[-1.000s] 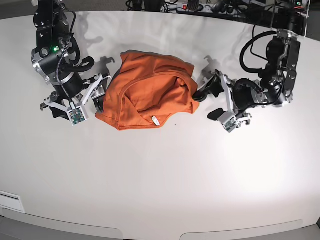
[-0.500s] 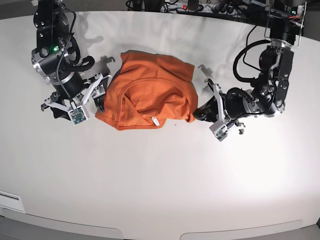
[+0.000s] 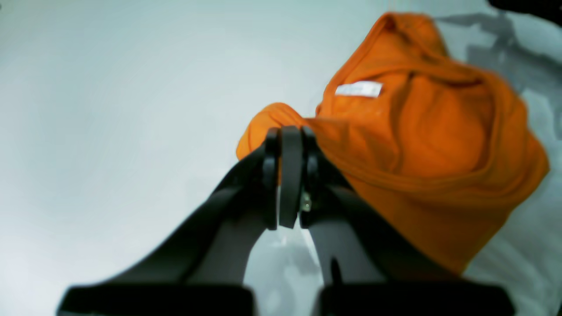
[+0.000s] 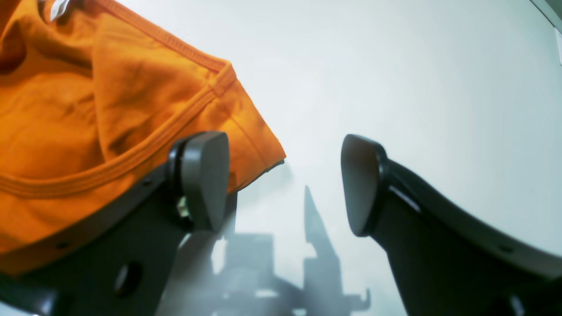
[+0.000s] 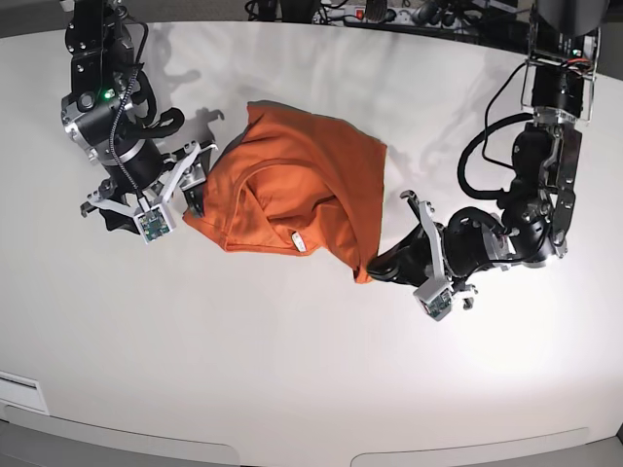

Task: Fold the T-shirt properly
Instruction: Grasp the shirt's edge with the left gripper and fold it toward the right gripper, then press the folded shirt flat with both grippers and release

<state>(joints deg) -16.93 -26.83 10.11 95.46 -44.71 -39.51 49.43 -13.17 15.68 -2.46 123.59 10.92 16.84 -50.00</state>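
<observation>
Left wrist: left gripper (image 3: 290,131) fingers pressed together, pinching an edge of the shirt (image 3: 421,145) at its near corner. Cloth bunches up behind the tips, white tag (image 3: 358,89) showing near the collar (view is blurry, so the exact fold can't be told). Pale table (image 3: 109,109) all round.

Right wrist: right gripper (image 4: 285,184) fingers spread wide, holding nothing. The left-hand pad sits over a hemmed shirt (image 4: 109,114) corner; the other pad is above bare table (image 4: 395,66).

Base: shirt (image 5: 292,190) lies crumpled on the table (image 5: 292,370) between the arms, one corner stretched out to the left gripper (image 5: 375,270). Right gripper (image 5: 185,190) is at the shirt's opposite edge, open.
</observation>
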